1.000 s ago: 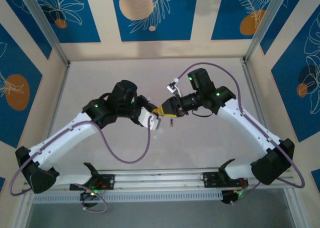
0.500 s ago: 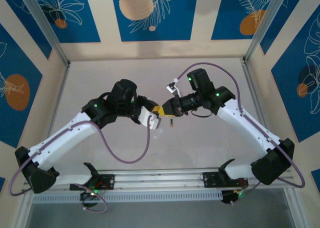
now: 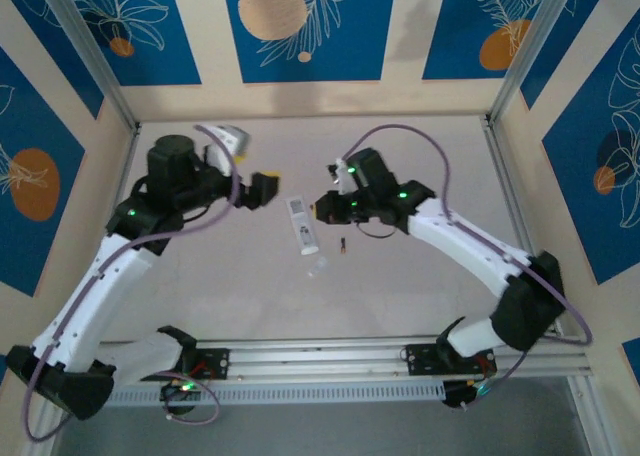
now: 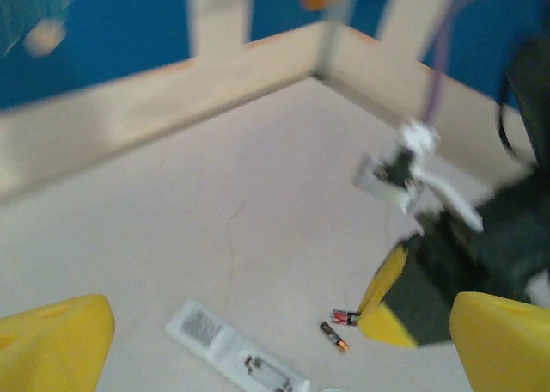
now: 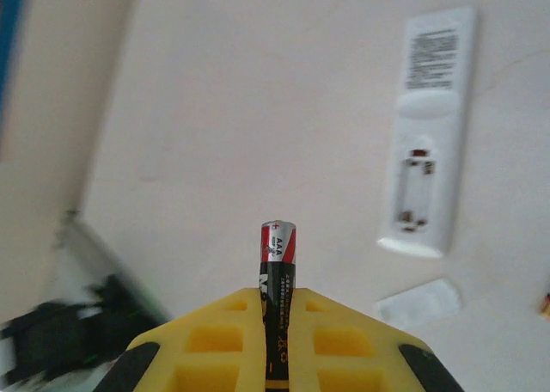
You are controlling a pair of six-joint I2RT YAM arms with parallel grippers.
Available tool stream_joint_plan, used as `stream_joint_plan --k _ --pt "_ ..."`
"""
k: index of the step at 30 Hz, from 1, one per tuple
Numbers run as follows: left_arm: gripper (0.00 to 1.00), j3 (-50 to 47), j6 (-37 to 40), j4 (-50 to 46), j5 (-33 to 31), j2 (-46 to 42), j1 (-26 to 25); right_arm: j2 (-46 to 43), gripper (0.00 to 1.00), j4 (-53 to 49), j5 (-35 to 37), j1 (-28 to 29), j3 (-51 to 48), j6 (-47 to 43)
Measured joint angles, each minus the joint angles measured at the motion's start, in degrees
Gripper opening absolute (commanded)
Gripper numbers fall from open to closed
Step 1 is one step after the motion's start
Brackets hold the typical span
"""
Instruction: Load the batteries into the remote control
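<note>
My right fingers (image 5: pixel 215 340) grasp one slim black battery (image 5: pixel 278 263), left fingers (image 4: pixel 51 345) released; the white rectangular remote control (image 5: pixel 430 134) lies empty.

Matt table (image 3: pixel 420 156), glossy battery (image 5: pixel 278 263) (plastic remote control (image 5: pixel 434 117))

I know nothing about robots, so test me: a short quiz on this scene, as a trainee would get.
1. True or false: the remote lies with its buttons facing up.
2. What do the jaws of the right arm hold? A) a battery B) the remote C) nothing
3. Fill in: the jaws of the left arm stand ____.
Key: 1 false, its back with the open battery slot faces up; 2 A; 3 open.
</note>
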Motion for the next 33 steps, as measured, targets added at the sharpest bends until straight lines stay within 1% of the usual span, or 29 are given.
stream_joint_plan --k 2,4,5,8,12,23,28,33 --pt "1.0 -1.66 -8.57 -1.84 0.63 0.11 2.93 5.64 0.09 1.36 6.14 2.19 0.07 -0.42" --pt "1.0 -2.84 -13.86 -4.13 0.87 1.03 4.04 10.16 0.1 2.12 10.58 3.74 0.37 -0.9" --pt "1.0 -3.3 -16.04 -5.57 0.94 1.79 4.55 12.46 0.1 2.23 12.39 4.39 0.81 -1.25" --pt "1.0 -3.63 -19.43 -9.11 1.36 3.89 5.81 18.51 0.1 2.14 15.98 5.68 3.23 -1.46" --pt "1.0 -3.63 -20.65 -11.5 1.84 4.85 7.19 22.01 0.1 2.27 18.18 6.25 4.11 -1.16" --pt "1.0 -4.52 -20.79 -11.61 2.99 4.92 7.45 22.71 0.1 4.31 19.43 6.29 5.66 -1.25" --pt "1.0 -4.59 -20.76 -11.61 3.32 5.01 7.63 27.17 0.1 6.73 19.43 6.29 9.49 -1.25" --pt "1.0 -4.59 -20.74 -11.61 3.34 5.01 7.78 31.71 0.1 7.19 20.76 6.32 10.8 -0.92"
